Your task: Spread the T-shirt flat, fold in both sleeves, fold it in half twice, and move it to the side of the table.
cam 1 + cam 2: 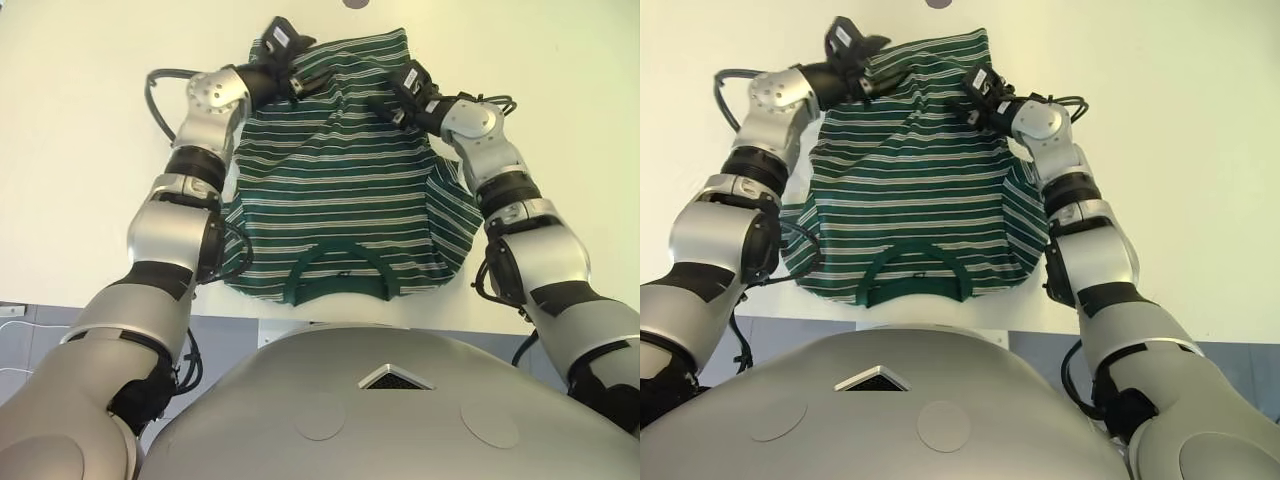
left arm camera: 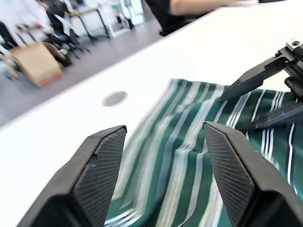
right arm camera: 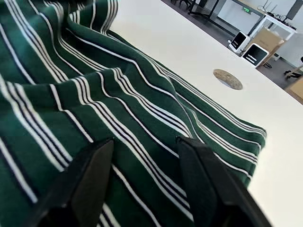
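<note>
Broad table (image 1: 80,150) room flanks T-shirt (image 1: 340,200); round inset (image 1: 355,3) beyond.

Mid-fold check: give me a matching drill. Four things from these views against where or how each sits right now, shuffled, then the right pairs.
Things:
A. left gripper
B. right gripper
C. collar
D. round table insert

Places or states:
1. on bare table beyond the T-shirt
2. nearest the robot, by the table's near edge
3. open, at the T-shirt's far-left corner
4. open, over the T-shirt's far-right part

Pairs: A-3, B-4, C-2, D-1.
</note>
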Tool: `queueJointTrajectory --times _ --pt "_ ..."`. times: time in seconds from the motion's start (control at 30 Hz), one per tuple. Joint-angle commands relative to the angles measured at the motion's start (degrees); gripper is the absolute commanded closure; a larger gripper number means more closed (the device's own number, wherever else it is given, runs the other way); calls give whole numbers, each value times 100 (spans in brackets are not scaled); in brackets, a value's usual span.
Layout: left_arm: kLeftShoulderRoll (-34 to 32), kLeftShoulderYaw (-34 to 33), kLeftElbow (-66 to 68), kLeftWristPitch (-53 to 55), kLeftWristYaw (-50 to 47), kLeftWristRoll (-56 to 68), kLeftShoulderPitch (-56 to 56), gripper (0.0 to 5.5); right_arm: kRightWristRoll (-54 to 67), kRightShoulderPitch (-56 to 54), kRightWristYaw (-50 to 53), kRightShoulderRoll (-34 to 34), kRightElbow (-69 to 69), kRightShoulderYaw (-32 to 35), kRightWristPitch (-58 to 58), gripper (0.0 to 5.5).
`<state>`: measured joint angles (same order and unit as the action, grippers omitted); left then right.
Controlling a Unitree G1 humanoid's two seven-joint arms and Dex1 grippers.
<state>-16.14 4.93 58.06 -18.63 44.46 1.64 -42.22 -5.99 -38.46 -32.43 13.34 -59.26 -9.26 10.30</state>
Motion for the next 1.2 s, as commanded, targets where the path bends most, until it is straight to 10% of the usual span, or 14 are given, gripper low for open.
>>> queueJointTrajectory --times 0.03,0.3,0.4,0.5,1.2 --pt "-699 -105 -1067 212 105 -57 833 254 215 142 319 262 -584 416 -474 303" --pt "-1568 -1181 -5679 3324 32 1575 3631 254 486 63 557 617 674 770 1073 303" --pt "-1875 -2578 -7142 5343 88 3115 5591 254 1909 2542 307 1166 4808 1866 -360 303" --pt "-1429 -2624 -7841 6054 -577 3451 6463 254 3137 4843 592 1029 7059 2663 -1658 303" --pt "-462 -1214 -6955 5258 -1817 2312 5638 547 3701 6235 1087 572 8167 2610 -3008 303"
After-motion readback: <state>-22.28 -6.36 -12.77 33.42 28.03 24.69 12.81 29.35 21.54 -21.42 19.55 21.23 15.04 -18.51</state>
